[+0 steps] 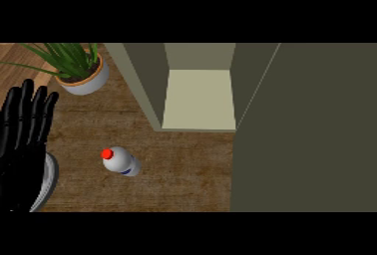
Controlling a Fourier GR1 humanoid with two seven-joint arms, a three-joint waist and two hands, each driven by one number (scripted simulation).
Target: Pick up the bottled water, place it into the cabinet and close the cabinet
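Upright, red-capped bottled water [121, 161], wooden counter [184, 174]

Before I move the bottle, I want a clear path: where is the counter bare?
Bare wood lies between the bottled water and the open cabinet, and below the bottle. The left is crowded: potted plant, left hand over a plate.

Only one piece of the robot shows here, the left robot hand [26, 144] along the view's left edge, and it's black all over, glossy, with pale streaks of light running down each long, slim finger. The fingertips are rounded, the palm is broad and dark, and no seams, screws, cables or markings can be made out on it.
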